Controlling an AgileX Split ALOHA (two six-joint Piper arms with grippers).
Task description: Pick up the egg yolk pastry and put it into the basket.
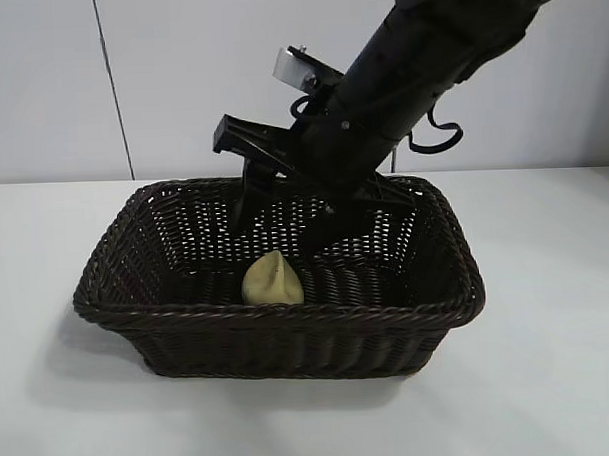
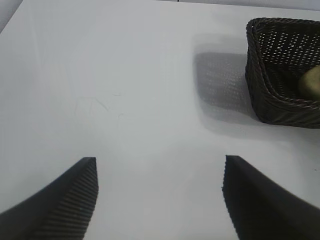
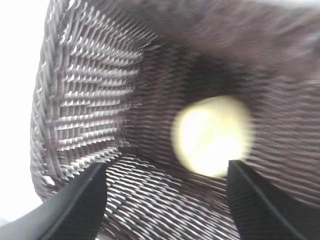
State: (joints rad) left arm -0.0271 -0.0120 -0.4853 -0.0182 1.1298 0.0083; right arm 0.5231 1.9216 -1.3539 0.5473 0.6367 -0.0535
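Basket (image 1: pixel 288 334) holding pastry (image 1: pixel 272 280), right hand (image 1: pixel 284 214) open, tilted down inside

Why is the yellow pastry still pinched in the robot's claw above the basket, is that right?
Not quite. The exterior view shows the egg yolk pastry lying on the floor of the basket, not pinched. The right gripper is above it, open and empty.

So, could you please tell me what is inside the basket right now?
The egg yolk pastry lies on the floor of the basket, free of the open right gripper above it. The near wall hides the floor in front of the pastry.
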